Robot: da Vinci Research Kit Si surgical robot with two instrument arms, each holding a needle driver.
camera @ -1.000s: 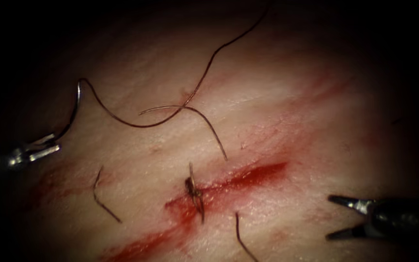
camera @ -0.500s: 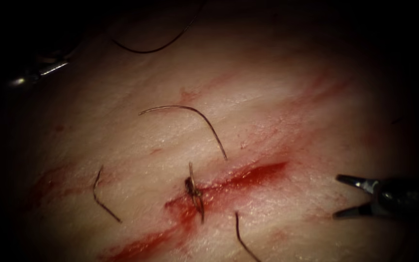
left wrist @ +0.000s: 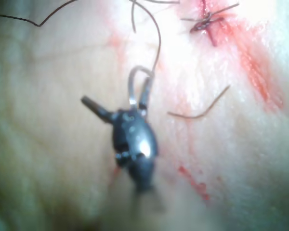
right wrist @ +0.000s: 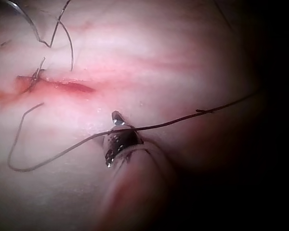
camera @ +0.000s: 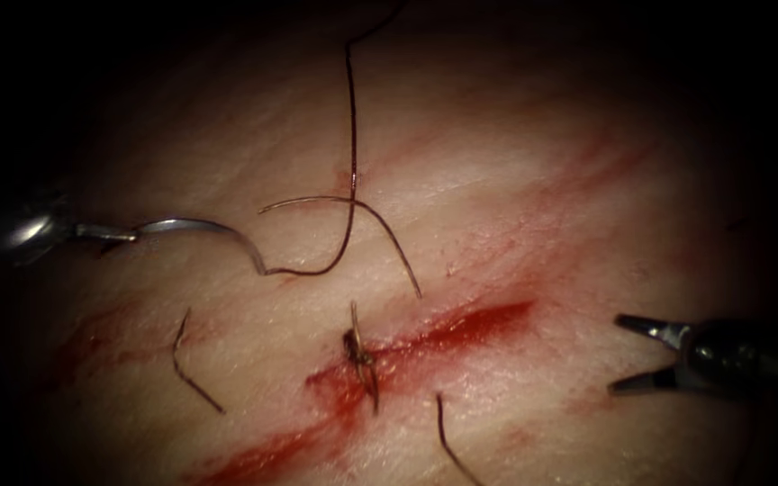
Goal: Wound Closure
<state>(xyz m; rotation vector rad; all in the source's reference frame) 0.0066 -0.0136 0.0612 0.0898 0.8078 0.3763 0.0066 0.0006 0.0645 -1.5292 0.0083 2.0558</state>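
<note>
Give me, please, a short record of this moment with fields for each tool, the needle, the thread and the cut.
left tool: jaws open, at one end of the needle, not holding it
right tool: jaws open, holds nothing, right of the cut
needle: not in the tissue, left of the cut
thread: runs from the needle's far end up and away
cut: red fluid along it, one tied stitch across it
cut ends of thread: lie loose on the tissue
</note>
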